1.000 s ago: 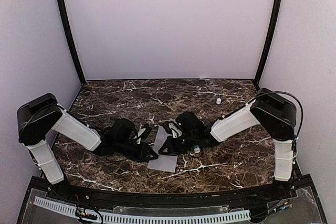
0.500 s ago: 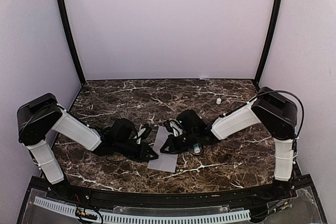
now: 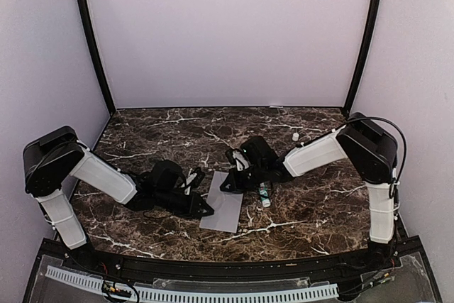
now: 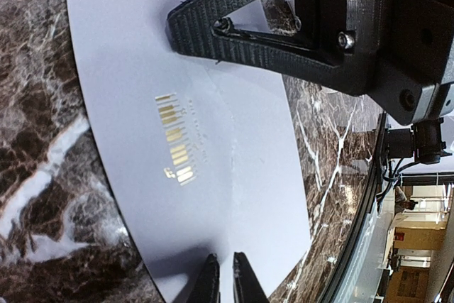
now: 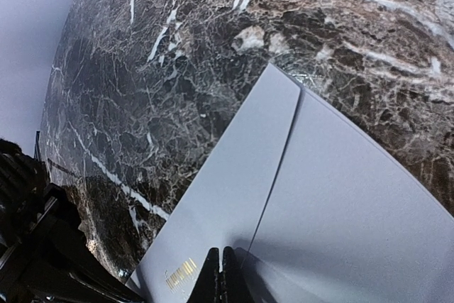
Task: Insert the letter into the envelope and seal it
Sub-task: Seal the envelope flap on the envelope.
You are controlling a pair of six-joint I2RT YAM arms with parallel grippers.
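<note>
**Q:** Where does the envelope [image 3: 227, 215] lie, and what borders it?

**A:** Flat on the marble table [image 3: 177, 129], lower centre of the top view, with its long edges running up the frame. The left gripper [image 4: 225, 264] meets its lower-left edge, and the right gripper [image 5: 220, 257] rests on its upper end. A small tube [image 3: 264, 196] lies just right of it, and a white cap [image 3: 295, 135] sits well apart at upper right. Bare marble fills the upper half of the tabletop.

**Q:** How do the pincers stand?

**A:** Right: fingers pressed together, tips on the paper beside the fold line [image 5: 277, 168]. Left: fingers almost together over the envelope. Whether paper sits between them is unclear from this angle.

**Q:** Any print?

**A:** A gold block of short bars [image 4: 176, 140] with faint lettering beside it, too small to read.
</note>
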